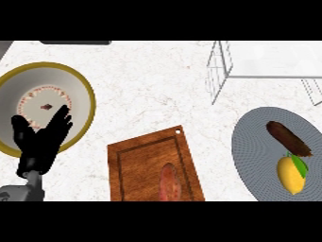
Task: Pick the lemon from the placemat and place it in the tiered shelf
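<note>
A yellow lemon [290, 175] with a green leaf lies on the round grey placemat [261, 142] at the lower right. A dark brown oblong item [289, 138] lies just above it on the same mat. The white wire tiered shelf [275, 61] stands at the top right. My left hand [43, 142] is at the lower left, open with fingers up, over the edge of a bowl. My right hand does not show.
A white bowl with a yellow rim [83, 90] sits at the left. A wooden cutting board [149, 160] with a reddish sausage-like item [169, 182] lies at the bottom centre. The marble counter [156, 80] spreads between them.
</note>
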You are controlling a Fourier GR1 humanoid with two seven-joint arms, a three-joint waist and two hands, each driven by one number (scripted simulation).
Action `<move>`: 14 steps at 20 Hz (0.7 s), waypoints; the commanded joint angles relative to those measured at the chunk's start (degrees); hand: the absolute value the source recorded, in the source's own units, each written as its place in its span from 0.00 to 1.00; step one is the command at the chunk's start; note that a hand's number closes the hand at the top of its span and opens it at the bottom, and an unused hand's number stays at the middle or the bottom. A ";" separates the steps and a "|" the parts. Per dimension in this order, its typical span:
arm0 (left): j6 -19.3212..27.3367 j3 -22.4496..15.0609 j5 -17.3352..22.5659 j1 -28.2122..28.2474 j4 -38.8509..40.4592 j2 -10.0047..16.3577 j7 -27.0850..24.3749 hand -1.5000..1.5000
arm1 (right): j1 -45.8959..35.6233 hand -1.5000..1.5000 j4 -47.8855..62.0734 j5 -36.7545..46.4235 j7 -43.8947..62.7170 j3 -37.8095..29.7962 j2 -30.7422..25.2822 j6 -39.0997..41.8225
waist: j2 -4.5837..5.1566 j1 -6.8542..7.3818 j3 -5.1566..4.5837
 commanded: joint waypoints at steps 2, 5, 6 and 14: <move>-2.37 1.56 0.38 -0.84 7.81 -0.25 -2.26 0.50 | -6.85 0.00 -0.29 7.36 9.28 9.95 0.63 -0.55 | 0.52 -0.22 -0.42; -2.52 0.48 -0.62 1.64 4.27 -0.30 -1.58 0.50 | -11.22 0.00 4.86 9.14 10.44 12.51 1.86 1.76 | 0.38 0.10 -0.37; -2.64 0.68 0.28 2.15 3.79 -1.14 -1.46 0.50 | -11.71 0.00 5.12 7.70 11.41 11.71 1.45 3.59 | 0.32 -0.12 -0.37; -1.56 -0.30 -1.98 3.46 3.51 -2.95 -1.90 0.50 | -12.64 0.00 7.32 19.02 15.39 17.67 7.39 1.55 | 0.26 -0.43 -0.35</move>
